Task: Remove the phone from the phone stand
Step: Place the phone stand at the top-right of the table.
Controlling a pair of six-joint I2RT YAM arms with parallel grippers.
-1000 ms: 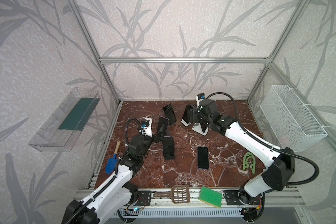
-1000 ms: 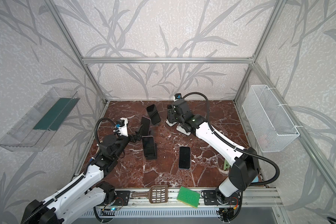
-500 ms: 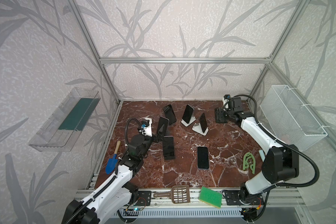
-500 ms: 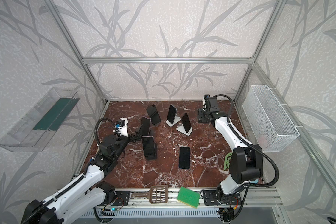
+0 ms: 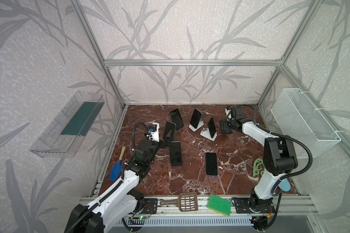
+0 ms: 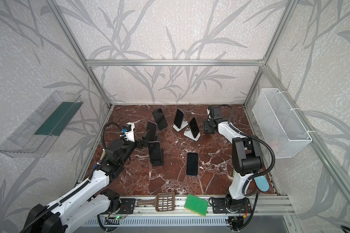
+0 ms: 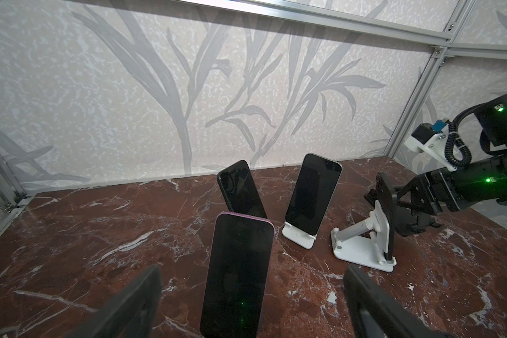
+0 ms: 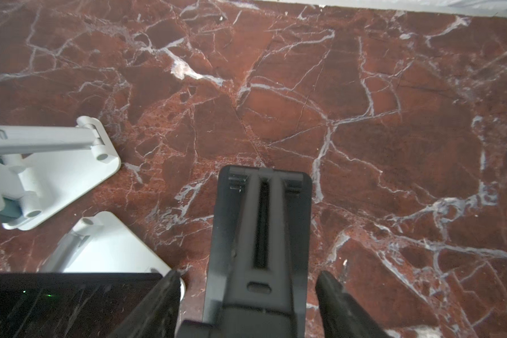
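Purple-edged phone propped upright on surface, between wide-open left fingers, no contact. Right fingers clamped on bare black stand, back right.

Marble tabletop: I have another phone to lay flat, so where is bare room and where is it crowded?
Bare: the front strip between the two lying phones and the front rail; the patch between the right-hand one and the green hook; the back left corner. Crowded: the back middle, four propped phones beside the right claw and its black stand.
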